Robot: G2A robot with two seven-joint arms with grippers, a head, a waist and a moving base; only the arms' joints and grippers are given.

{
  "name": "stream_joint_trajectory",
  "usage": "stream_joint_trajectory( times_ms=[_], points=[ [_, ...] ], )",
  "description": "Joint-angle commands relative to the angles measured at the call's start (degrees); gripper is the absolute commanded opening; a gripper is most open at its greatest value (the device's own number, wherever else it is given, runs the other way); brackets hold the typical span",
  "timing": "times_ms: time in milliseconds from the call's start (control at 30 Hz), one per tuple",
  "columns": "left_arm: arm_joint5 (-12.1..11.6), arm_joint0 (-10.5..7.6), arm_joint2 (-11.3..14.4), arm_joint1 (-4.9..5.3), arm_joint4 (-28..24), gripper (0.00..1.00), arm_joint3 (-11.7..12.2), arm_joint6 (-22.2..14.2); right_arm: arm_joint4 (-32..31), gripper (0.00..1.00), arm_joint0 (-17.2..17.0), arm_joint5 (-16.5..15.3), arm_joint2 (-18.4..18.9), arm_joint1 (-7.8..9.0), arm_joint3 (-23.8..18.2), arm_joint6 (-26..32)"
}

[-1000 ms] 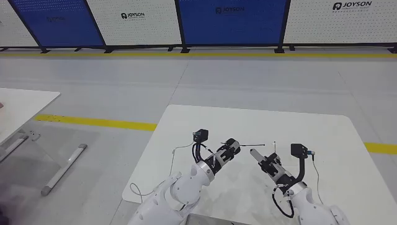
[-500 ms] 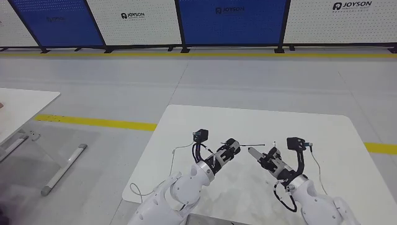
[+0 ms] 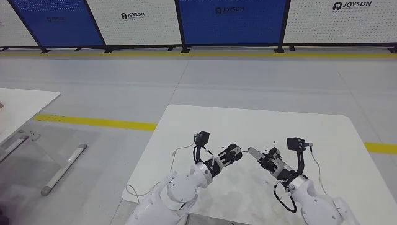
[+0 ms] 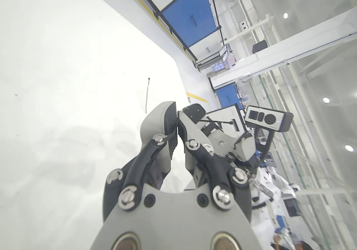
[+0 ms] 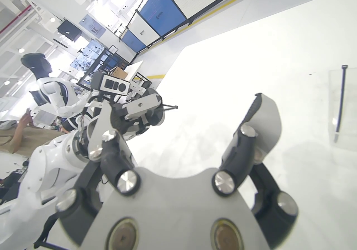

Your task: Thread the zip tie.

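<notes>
Two ties on show, one of them hard to follow. Pinched in left claw [image 4: 176, 118], the tie [image 5: 171, 107]: a short black stub sticking out sideways, head at its free end. Other end of the strap poking out on that claw's far side, grip spot out of sight. Left claw squeezed right together on it, pads meeting. From the top, barely a hairline between the two claws, too thin to trace. Opposite it, right claw [image 3: 252, 152] spread wide, holding nothing, facing left claw tip to tip and close in. Stub's head out toward that wide gap; touching a finger [image 5: 262, 114] or hanging free of it, can't tell. Other finger of right claw also showing in its own wrist view, left arm crowding in behind it. And from left wrist, left claw's own fingers partly in front of right claw, blocking some of it.

Round about now. Out past right claw, away from the robot, a spare tie [image 5: 340, 99] lying flat on a clear sheet [image 5: 348, 123], apart from both claws; sheet cropped at the picture edge. Under both claws, white table [image 3: 260, 123], both held up off it. Beyond the claws, grey floor with a yellow line [image 3: 93, 122], then a row of blue and white panels [image 3: 232, 11]. Far off on left claw's side, a second table [image 3: 18, 107], cut by the edge.
</notes>
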Motion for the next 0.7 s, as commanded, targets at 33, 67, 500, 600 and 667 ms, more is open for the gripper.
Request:
stream_joint_trajectory(
  times_ms=[33,67,500,600,667],
  points=[
    [0.2,0.14,-0.1,0.01,-1.2,0.00,-0.4,-0.8,0.0,1.00,0.0,0.0,0.0,0.00,0.0,0.0],
    [0.2,0.14,-0.1,0.01,-1.2,0.00,-0.4,-0.8,0.0,1.00,0.0,0.0,0.0,0.00,0.0,0.0],
    [0.2,0.14,-0.1,0.01,-1.2,0.00,-0.4,-0.8,-5.8,1.00,1.7,-5.7,-1.1,0.17,1.8,-2.3],
    [0.2,0.14,-0.1,0.01,-1.2,0.00,-0.4,-0.8,-4.8,1.00,2.4,-7.0,-0.8,0.24,2.3,-1.2],
    [0.2,0.14,-0.1,0.01,-1.2,0.00,-0.4,-0.8,-4.8,1.00,2.4,-7.0,-0.8,0.24,2.3,-1.2]
  ],
)
